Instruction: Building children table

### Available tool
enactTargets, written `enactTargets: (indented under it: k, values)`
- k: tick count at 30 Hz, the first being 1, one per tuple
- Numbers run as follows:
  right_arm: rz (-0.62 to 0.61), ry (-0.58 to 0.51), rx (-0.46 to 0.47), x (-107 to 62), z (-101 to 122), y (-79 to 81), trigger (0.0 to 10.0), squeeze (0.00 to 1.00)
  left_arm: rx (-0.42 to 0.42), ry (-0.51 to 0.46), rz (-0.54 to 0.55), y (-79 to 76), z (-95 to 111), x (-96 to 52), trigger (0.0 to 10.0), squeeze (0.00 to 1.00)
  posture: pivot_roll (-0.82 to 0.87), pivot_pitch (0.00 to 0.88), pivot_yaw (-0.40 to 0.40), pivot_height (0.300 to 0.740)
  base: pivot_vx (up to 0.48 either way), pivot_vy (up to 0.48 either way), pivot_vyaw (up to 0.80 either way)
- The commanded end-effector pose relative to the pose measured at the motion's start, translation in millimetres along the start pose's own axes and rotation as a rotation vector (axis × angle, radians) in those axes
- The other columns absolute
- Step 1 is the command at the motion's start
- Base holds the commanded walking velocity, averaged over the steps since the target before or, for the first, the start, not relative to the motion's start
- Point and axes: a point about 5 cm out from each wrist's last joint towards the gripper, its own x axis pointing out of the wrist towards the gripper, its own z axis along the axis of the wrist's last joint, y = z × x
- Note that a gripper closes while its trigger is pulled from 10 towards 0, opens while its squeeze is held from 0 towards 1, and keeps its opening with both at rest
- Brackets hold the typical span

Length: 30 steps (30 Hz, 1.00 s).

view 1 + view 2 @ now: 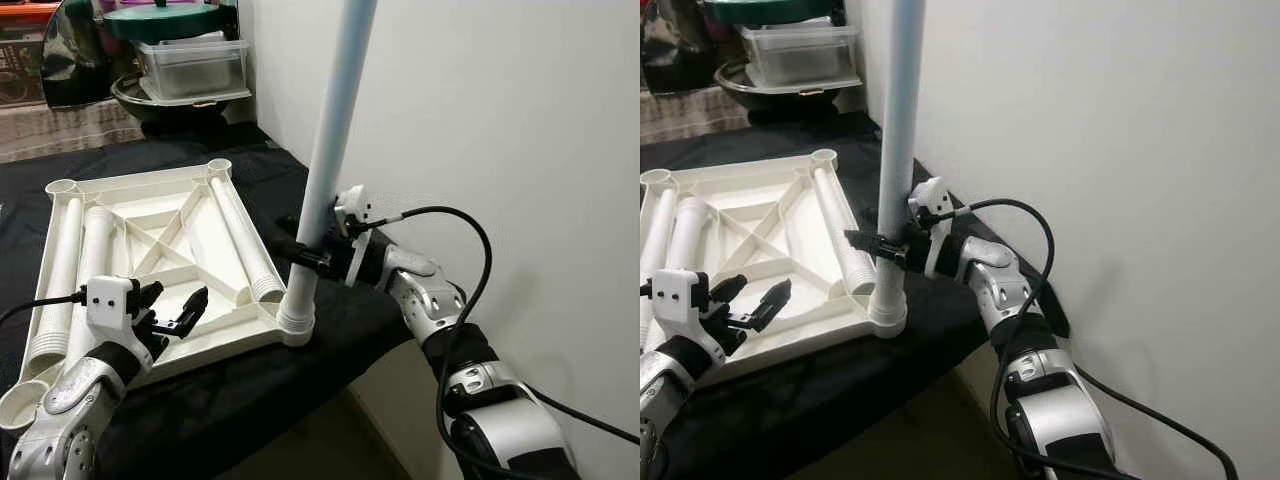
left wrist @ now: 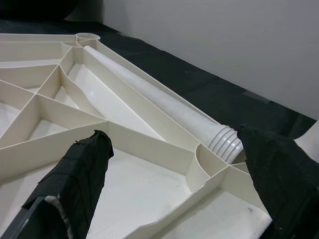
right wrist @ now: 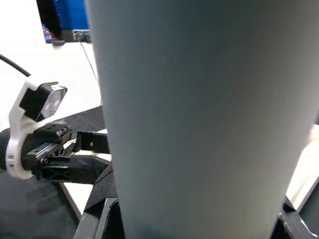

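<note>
A cream plastic table top point(image 1: 140, 182) lies upside down on a black cloth. A pale table leg point(image 1: 335, 120) stands upright in its near right corner socket point(image 1: 296, 322). My right gripper point(image 1: 305, 252) is shut on this leg a little above the socket; up close the leg point(image 3: 199, 114) fills the right wrist view. Three loose legs lie in the table top: two along its left side point(image 1: 75, 265) and one along its right side point(image 1: 245, 240), whose threaded end point(image 2: 224, 144) points toward me. My left gripper point(image 1: 172, 310) hovers open over the near edge, holding nothing.
A white wall point(image 1: 500, 120) rises close on the right. At the far end stand a clear lidded box point(image 1: 195, 65), a dark bowl point(image 1: 150, 100) and a green lid point(image 1: 165, 20). The black surface drops off at its near right edge point(image 1: 360, 350).
</note>
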Motion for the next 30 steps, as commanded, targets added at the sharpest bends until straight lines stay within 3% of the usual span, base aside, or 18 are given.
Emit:
enactTargets:
  k: [1,20,24,28,29,30]
  values:
    - [0.065,0.119,0.116,-0.8,-35,11.2,0.0,0.00,0.007,0.011,0.009,-0.2,-4,-1.9,10.0,0.00,0.07,0.000,-0.094,0.740,0.000,0.000,0.00]
    - [0.110,0.146,0.061,11.4,-32,11.7,0.0,0.00,0.009,0.012,0.009,-1.6,-5,-0.8,10.0,0.00,0.08,0.000,-0.103,0.740,0.000,0.000,0.00]
    - [-0.044,0.223,0.051,12.9,-45,8.0,0.0,0.00,0.009,0.013,0.012,-1.7,-6,-1.6,10.0,0.00,0.08,0.000,-0.104,0.740,0.000,0.000,0.00]
    - [-0.374,0.292,0.103,7.6,-60,-5.6,0.0,0.00,0.011,0.014,0.014,-1.2,-7,-2.1,10.0,0.00,0.08,0.000,-0.101,0.740,0.000,0.000,0.00]
    - [-0.374,0.292,0.103,7.6,-60,-5.6,0.0,0.00,0.011,0.014,0.014,-1.2,-7,-2.1,10.0,0.00,0.08,0.000,-0.101,0.740,0.000,0.000,0.00]
    - [-0.486,0.291,0.119,3.0,-65,-8.5,0.0,0.00,0.010,0.014,0.015,-1.0,-7,-2.1,10.0,0.00,0.08,0.000,-0.100,0.740,0.000,0.000,0.00]
